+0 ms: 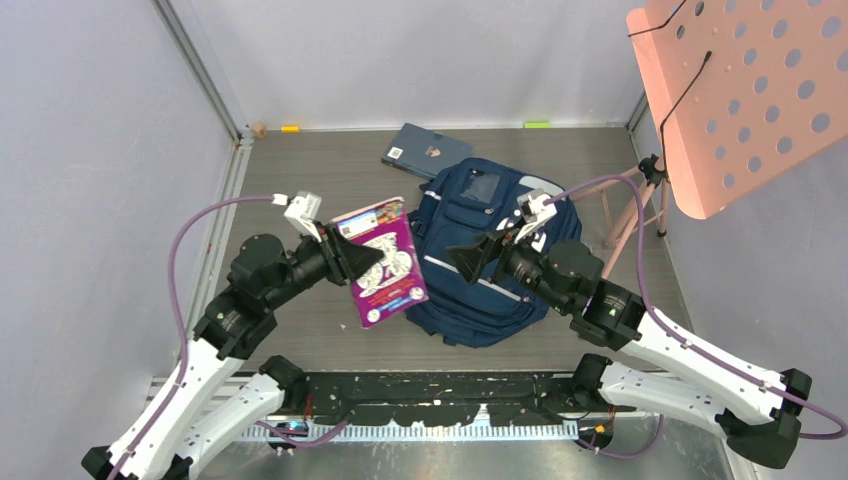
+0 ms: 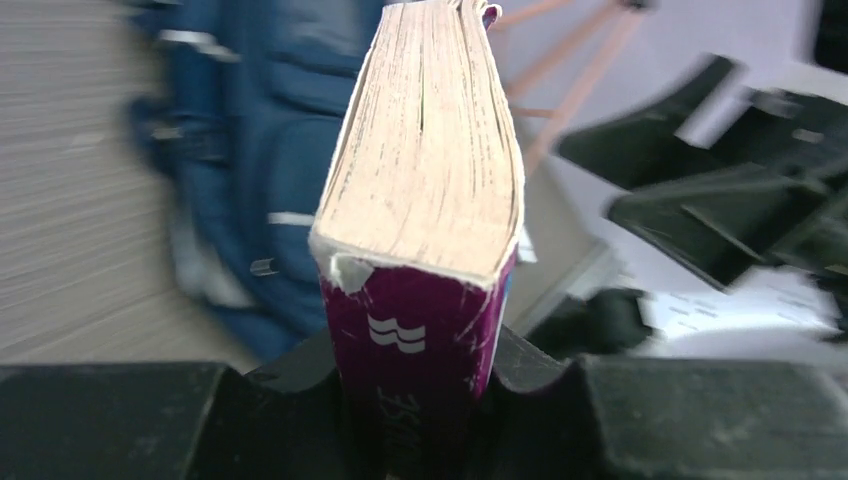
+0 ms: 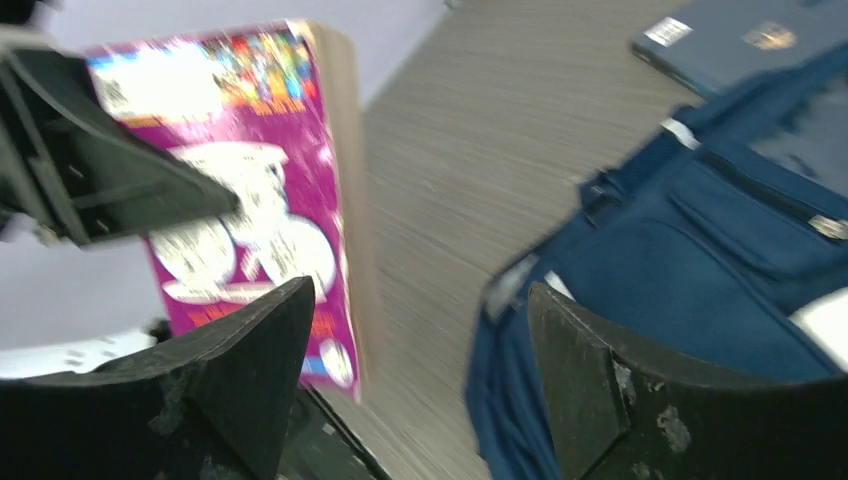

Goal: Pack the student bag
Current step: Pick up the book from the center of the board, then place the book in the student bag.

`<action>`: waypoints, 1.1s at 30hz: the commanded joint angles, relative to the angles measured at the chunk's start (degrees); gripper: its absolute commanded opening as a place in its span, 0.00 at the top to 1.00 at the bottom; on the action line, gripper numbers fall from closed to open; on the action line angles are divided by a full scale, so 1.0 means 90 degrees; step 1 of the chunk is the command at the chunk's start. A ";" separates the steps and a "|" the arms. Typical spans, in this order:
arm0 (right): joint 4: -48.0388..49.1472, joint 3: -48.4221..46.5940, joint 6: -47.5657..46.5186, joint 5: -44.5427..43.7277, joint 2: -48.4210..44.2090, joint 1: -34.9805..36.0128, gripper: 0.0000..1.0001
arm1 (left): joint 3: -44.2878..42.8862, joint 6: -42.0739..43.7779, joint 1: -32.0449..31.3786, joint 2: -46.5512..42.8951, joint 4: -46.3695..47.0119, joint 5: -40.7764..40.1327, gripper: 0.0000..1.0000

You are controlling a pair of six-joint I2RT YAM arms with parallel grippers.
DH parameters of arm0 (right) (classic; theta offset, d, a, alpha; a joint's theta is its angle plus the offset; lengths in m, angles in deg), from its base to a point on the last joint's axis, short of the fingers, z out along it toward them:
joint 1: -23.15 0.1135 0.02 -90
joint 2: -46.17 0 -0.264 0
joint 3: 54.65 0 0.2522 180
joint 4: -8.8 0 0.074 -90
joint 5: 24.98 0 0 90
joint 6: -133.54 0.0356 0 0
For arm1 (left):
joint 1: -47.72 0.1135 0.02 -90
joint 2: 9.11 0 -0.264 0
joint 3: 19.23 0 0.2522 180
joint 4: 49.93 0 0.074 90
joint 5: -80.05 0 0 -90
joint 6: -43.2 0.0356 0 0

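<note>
The navy blue student bag (image 1: 480,260) lies flat on the table's middle, front pocket up; it also shows in the right wrist view (image 3: 700,260) and the left wrist view (image 2: 250,150). My left gripper (image 1: 365,258) is shut on the spine of a thick purple paperback book (image 1: 385,262), held in the air just left of the bag; its page edges fill the left wrist view (image 2: 425,150). My right gripper (image 1: 462,257) is open and empty above the bag's left side, facing the book (image 3: 250,200).
A dark blue hardcover book (image 1: 425,150) lies on the table behind the bag. A pink perforated board (image 1: 745,90) on a wooden stand rises at the right. Walls close in the left and back sides.
</note>
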 commanded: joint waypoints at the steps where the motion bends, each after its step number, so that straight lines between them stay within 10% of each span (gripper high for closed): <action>1: -0.1934 -0.0398 -0.1263 -0.0573 0.0136 0.0002 0.16 | -0.0614 0.1411 0.0036 -0.0129 -0.2158 -0.2631 1.00; 8: -0.2608 -0.0593 -0.1731 -0.1113 0.1587 0.0319 0.18 | -0.0566 0.1965 0.0527 0.0401 -0.2131 -0.2350 1.00; 17: -0.2267 -0.1276 -0.2267 -0.1895 0.3630 0.1060 0.19 | -0.0267 0.2340 0.2886 0.0900 -0.1730 0.0157 1.00; 33: -0.2823 -0.1859 -0.2111 -0.4499 0.5537 0.1310 0.28 | 0.0088 0.3079 0.2956 0.0641 -0.1747 -0.0254 1.00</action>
